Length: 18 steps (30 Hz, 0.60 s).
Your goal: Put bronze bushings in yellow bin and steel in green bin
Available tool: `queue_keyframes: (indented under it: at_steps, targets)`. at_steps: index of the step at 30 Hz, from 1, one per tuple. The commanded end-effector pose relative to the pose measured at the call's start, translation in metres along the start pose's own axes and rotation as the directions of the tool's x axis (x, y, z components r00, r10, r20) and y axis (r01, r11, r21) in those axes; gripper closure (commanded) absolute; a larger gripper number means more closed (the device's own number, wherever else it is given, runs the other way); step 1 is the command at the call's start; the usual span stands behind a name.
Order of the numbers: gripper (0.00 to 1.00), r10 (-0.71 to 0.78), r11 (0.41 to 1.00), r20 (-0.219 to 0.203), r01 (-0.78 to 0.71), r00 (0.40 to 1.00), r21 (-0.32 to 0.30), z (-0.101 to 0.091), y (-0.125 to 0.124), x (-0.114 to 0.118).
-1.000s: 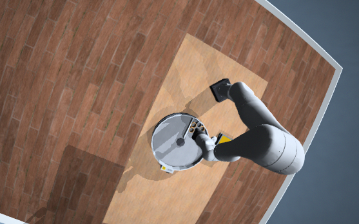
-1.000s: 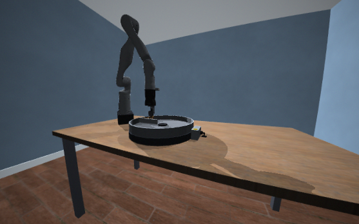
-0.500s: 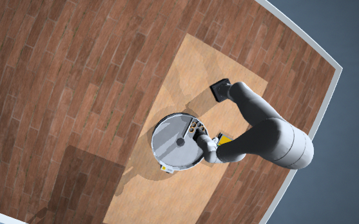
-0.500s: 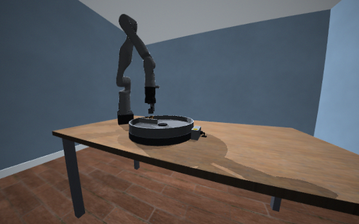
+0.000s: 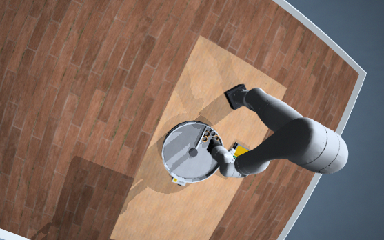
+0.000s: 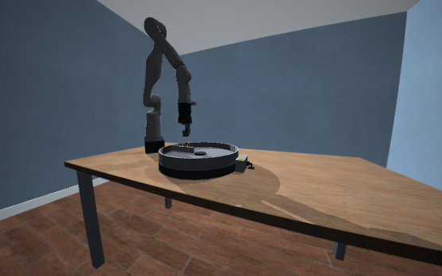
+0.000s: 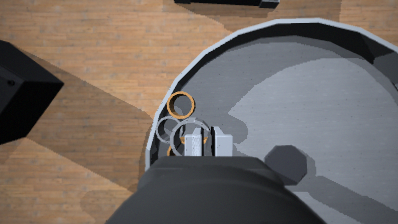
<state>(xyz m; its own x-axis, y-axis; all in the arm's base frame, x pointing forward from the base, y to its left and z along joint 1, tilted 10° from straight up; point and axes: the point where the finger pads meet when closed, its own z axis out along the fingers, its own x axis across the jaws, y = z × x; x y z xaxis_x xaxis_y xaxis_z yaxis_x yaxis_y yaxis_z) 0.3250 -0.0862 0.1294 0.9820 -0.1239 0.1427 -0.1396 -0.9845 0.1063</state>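
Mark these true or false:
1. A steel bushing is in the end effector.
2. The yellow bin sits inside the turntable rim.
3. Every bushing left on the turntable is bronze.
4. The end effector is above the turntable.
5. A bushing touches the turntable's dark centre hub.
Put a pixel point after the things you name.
1. True. The end effector (image 5: 211,146) (image 6: 186,133) (image 7: 207,137) grips the held steel bushing (image 7: 191,119) by its wall.
2. False. The yellow bin (image 5: 241,150) is outside the turntable (image 5: 185,138) (image 6: 197,162) (image 7: 325,100).
3. False. Another steel bushing (image 5: 213,130) (image 7: 158,129) is among them.
4. True.
5. False. The visible ones sit away from the hub (image 5: 193,152) (image 6: 200,153) (image 7: 286,165).
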Motion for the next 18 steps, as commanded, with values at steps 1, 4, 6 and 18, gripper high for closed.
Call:
queue_keyframes:
  at_steps: [1,4,6,18]
  targets:
    - [1.00,0.001,1.000,-0.003,-0.001,1.000,-0.001,-0.001,0.000,0.001]
    - [1.00,0.000,1.000,-0.003,0.000,1.000,-0.001,-0.001,-0.011,0.004]
    - [1.00,0.000,1.000,-0.003,0.000,1.000,-0.001,-0.001,-0.033,0.009]
    - [1.00,0.000,1.000,-0.003,0.000,1.000,-0.001,-0.001,-0.109,0.029]
